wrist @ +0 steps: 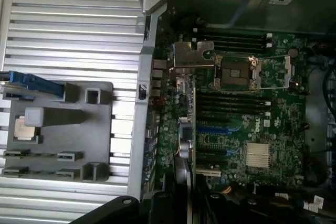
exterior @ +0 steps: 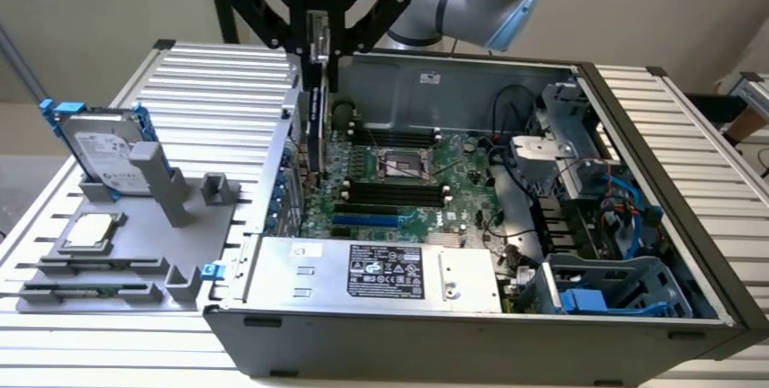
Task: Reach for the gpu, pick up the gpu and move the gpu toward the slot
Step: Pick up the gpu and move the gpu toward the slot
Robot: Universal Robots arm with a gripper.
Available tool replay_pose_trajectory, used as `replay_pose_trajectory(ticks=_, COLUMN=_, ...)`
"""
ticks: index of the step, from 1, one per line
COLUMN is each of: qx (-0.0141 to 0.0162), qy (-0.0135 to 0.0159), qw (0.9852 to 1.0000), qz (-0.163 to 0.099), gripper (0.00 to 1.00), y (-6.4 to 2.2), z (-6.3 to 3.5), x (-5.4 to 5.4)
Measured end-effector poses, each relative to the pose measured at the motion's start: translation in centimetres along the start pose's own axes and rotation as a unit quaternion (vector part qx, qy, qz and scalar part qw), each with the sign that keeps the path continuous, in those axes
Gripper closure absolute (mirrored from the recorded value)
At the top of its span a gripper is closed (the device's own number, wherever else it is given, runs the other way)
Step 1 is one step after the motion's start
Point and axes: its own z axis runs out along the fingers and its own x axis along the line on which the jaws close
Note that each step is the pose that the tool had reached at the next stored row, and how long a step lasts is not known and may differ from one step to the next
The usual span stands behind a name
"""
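Note:
My gripper [exterior: 315,28] hangs over the far-left part of the open computer case [exterior: 481,334], shut on the gpu [exterior: 319,100]. The thin dark card hangs upright and edge-on, with its lower edge above the motherboard [exterior: 409,181] beside the case's left wall. In the wrist view the gpu [wrist: 187,140] runs as a narrow strip from the gripper [wrist: 181,203] out to its silver bracket [wrist: 191,59]. The blue slot [exterior: 366,221] lies on the board below and a little to the exterior view's right of the card. That same slot [wrist: 215,129] lies close beside the card's edge.
A grey holder [exterior: 132,253] on the slatted table [exterior: 204,91] carries a silver hard drive in a blue frame [exterior: 103,145] and a small square chip [exterior: 94,230]. Inside the case are the power supply [exterior: 373,271], black cables [exterior: 517,226] and a blue drive cage [exterior: 601,293].

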Motion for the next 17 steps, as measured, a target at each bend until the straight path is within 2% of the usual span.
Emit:
replay_pose_trajectory(ticks=9, qx=0.0002, qy=0.0, qw=1.0, qz=0.0, gripper=0.73, y=0.33, z=0.93, x=-4.1)
replay_pose_trajectory(ticks=14, qx=0.001, qy=0.0001, qw=1.0, qz=0.0, gripper=0.73, y=1.21, z=1.86, x=-6.4)
replay_pose_trajectory(ticks=17, qx=0.0016, qy=0.0001, qw=1.0, qz=0.0, gripper=0.73, y=2.03, z=2.44, x=-7.3)
